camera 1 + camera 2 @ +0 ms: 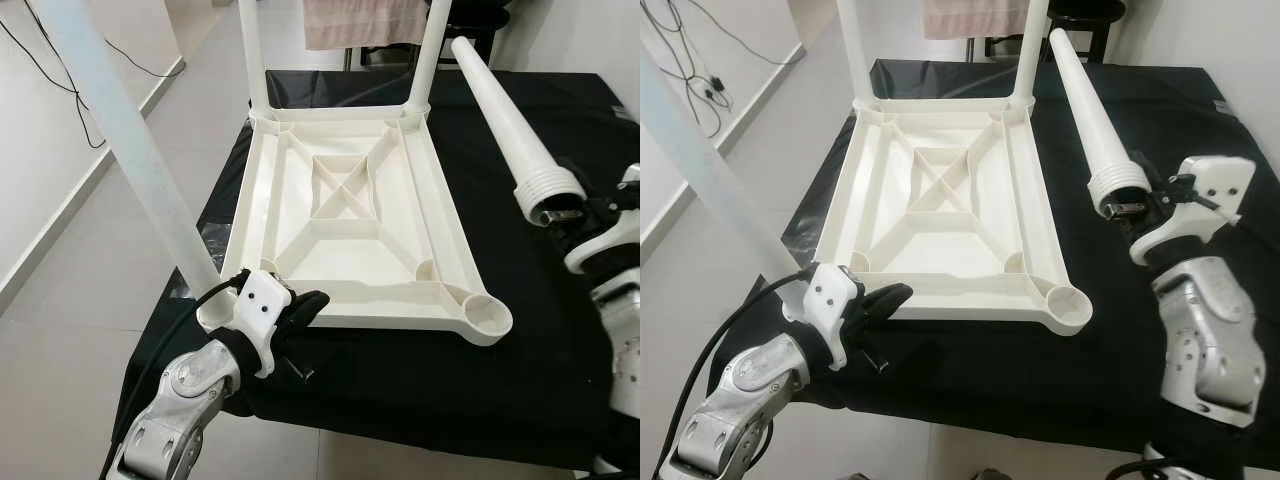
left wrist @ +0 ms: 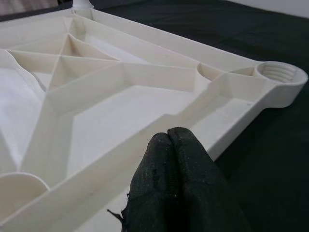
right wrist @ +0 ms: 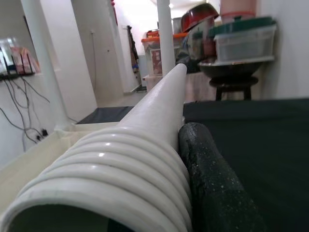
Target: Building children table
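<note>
One empty threaded socket (image 1: 488, 317) remains at the near right corner of the upturned white tabletop (image 1: 345, 215) on the black-covered table (image 1: 400, 390), and it lies at about eight o'clock from the right gripper (image 1: 1140, 207), the nearer arm. That gripper pinches the ribbed end of one loose leg (image 1: 1090, 115), whose long axis runs away toward twelve o'clock. The left gripper (image 1: 300, 305), fingers pressed together, rests against the near left rim beside a fitted leg (image 1: 120, 130). Counted: three legs standing, two at the far corners, one at the near left.
</note>
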Available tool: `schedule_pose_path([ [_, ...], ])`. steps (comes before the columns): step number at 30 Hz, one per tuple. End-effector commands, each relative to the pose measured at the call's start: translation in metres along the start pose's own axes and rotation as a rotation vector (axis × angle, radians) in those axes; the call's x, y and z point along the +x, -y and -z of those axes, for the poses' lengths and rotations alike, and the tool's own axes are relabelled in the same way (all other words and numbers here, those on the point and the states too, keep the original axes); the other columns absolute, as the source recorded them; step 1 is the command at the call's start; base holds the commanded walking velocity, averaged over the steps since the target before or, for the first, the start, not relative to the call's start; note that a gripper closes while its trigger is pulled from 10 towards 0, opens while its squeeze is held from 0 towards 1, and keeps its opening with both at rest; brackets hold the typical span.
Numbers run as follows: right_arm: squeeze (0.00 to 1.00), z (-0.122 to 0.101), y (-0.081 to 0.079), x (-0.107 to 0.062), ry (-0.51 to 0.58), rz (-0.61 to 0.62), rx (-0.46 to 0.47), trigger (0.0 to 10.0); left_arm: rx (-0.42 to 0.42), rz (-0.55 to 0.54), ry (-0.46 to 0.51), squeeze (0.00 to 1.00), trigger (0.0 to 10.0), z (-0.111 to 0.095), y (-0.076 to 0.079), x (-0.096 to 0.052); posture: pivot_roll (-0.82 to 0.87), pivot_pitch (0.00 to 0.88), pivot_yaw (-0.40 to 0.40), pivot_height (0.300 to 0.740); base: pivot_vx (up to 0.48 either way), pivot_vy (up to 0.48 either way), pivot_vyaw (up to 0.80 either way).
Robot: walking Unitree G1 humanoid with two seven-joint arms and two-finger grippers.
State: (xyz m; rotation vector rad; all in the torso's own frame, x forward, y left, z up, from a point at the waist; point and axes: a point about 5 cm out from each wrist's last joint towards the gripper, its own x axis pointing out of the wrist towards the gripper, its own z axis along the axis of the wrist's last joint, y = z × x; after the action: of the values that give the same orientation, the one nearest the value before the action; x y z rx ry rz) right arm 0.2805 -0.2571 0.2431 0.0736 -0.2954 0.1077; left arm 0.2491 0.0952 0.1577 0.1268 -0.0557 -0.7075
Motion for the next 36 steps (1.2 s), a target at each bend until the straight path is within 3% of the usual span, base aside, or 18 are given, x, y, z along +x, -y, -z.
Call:
schedule_pose_path([
  [1,0.0,0.006,-0.019,0.005,0.006,-0.047,0.075,10.0,0.004,-0.004,-0.017,0.0,10.0,0.003,-0.004,0.0,-0.03,0.113,0.029,0.74,0.0,0.0,0.0],
  [4,0.0,0.011,-0.028,0.007,0.006,-0.07,0.079,10.0,0.007,0.009,-0.014,0.0,10.0,0.002,-0.003,0.001,-0.02,0.107,0.03,0.74,0.0,0.0,0.0],
  [11,0.0,0.018,-0.052,0.015,-0.002,-0.163,0.2,10.0,0.011,-0.021,0.003,0.0,10.0,0.0,-0.004,0.004,-0.01,0.1,0.025,0.74,0.0,0.0,-0.34],
  [17,0.0,0.015,-0.056,0.015,0.042,-0.169,0.266,10.0,0.012,-0.041,0.017,0.0,10.0,-0.002,-0.005,0.005,-0.01,0.107,0.02,0.74,0.0,0.0,-0.8],
  [28,0.0,0.015,-0.048,0.012,0.068,-0.136,0.266,10.0,-0.01,-0.046,0.033,0.0,10.0,-0.005,-0.008,0.007,-0.01,0.109,0.014,0.74,0.0,0.0,-0.8],
  [36,0.0,0.007,-0.055,0.011,0.135,-0.175,0.298,10.0,0.006,0.041,0.049,0.0,10.0,-0.011,0.001,0.01,0.0,0.11,0.009,0.74,0.0,-0.255,-0.3],
])
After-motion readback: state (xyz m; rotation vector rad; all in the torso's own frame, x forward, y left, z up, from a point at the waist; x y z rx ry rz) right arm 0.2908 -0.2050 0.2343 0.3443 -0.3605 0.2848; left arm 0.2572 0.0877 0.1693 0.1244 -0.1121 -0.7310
